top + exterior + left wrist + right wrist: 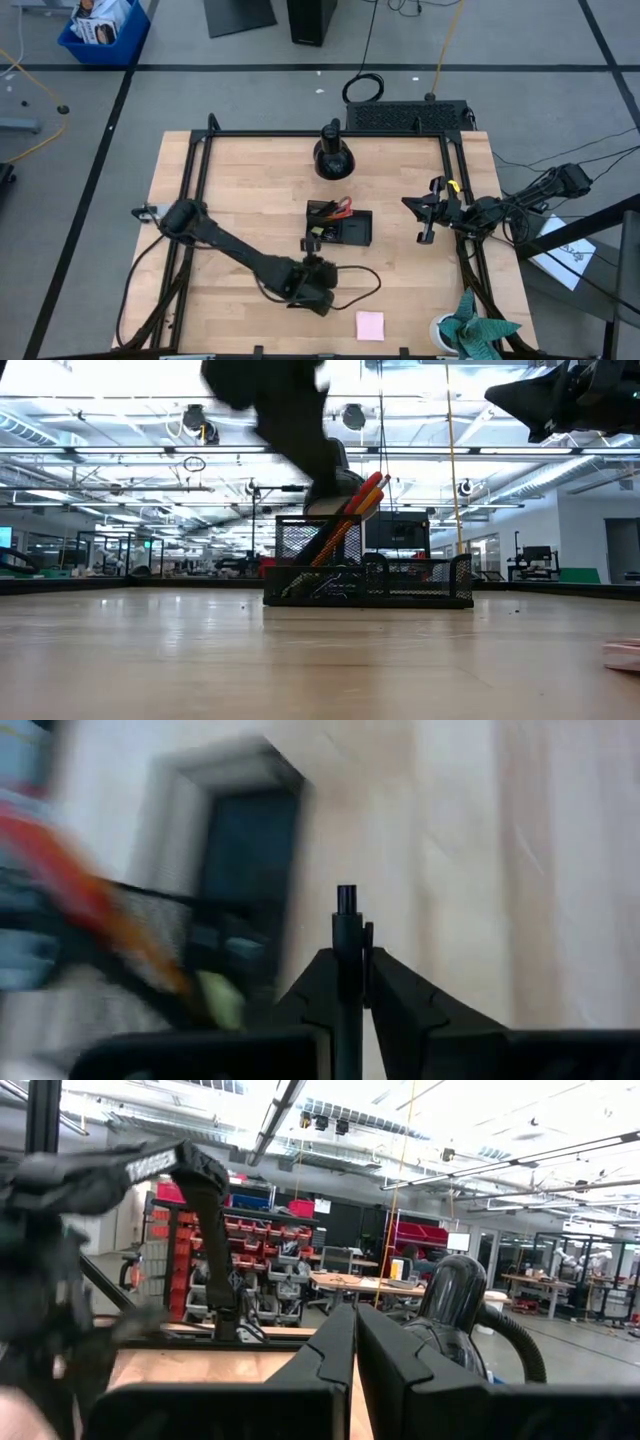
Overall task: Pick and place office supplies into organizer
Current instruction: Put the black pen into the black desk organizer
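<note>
The left gripper (pixel 348 982) is pinching a slim black pen (pixel 346 935) between its closed fingers; only the left wrist view is showing this grip, with the pen's tip standing above the fingertips. From overhead, that gripper (pixel 315 258) is hanging just beside the near-left corner of the small black rectangular mesh organizer (pixel 340 226) at the middle of the light wooden table (pixel 250 200). The low view is showing what the overhead one hardly resolves: red-handled scissors (pixel 360 495) and orange pencils (pixel 335 538) leaning upright in the organizer's taller compartment. The pink square sticky-note pad (pixel 370 325) is lying near the table's front edge, well apart from the organizer. The right gripper (pixel 428 208) is waiting at the table's right side, fingers pressed shut and holding nothing, as its wrist view confirms.
</note>
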{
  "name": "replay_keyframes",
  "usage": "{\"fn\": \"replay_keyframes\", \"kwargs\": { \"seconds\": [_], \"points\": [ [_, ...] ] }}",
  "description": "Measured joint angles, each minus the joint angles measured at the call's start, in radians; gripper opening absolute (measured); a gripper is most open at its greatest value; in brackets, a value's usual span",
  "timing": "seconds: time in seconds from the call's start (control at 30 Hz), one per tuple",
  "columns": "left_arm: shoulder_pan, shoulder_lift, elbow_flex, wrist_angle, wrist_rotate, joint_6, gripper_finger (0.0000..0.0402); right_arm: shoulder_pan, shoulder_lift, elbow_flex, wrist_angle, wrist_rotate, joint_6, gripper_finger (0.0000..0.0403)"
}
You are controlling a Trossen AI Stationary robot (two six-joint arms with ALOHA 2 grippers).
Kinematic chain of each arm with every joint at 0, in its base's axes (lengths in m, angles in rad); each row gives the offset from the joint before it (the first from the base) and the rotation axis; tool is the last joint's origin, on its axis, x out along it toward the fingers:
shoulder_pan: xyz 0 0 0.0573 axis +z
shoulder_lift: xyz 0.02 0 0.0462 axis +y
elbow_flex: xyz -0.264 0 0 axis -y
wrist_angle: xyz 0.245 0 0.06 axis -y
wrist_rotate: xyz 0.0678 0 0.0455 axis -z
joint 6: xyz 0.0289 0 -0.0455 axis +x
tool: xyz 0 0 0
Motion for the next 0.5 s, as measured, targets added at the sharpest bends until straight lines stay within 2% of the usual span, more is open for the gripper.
{"fn": "replay_keyframes", "kwargs": {
  "seconds": [0.17,0.3,0.4,0.5],
  "points": [
    [0.029,-0.149,0.0,0.078,-0.144,0.18,0.0032,0.0,0.0,0.0,0.0,-0.001,-0.004,0.0009],
    [0.073,-0.295,-0.08,0.216,-0.174,0.321,0.0036,0.0,0.0,0.0,-0.001,-0.003,-0.004,0.0009],
    [0.131,-0.424,-0.233,0.411,-0.133,0.404,0.0028,0.0,0.0,0.0,-0.002,-0.003,-0.004,0.0009],
    [0.201,-0.539,-0.447,0.753,0.017,0.473,0.001,0.0,0.0,0.0,-0.004,-0.003,-0.006,0.0009]
  ]
}}
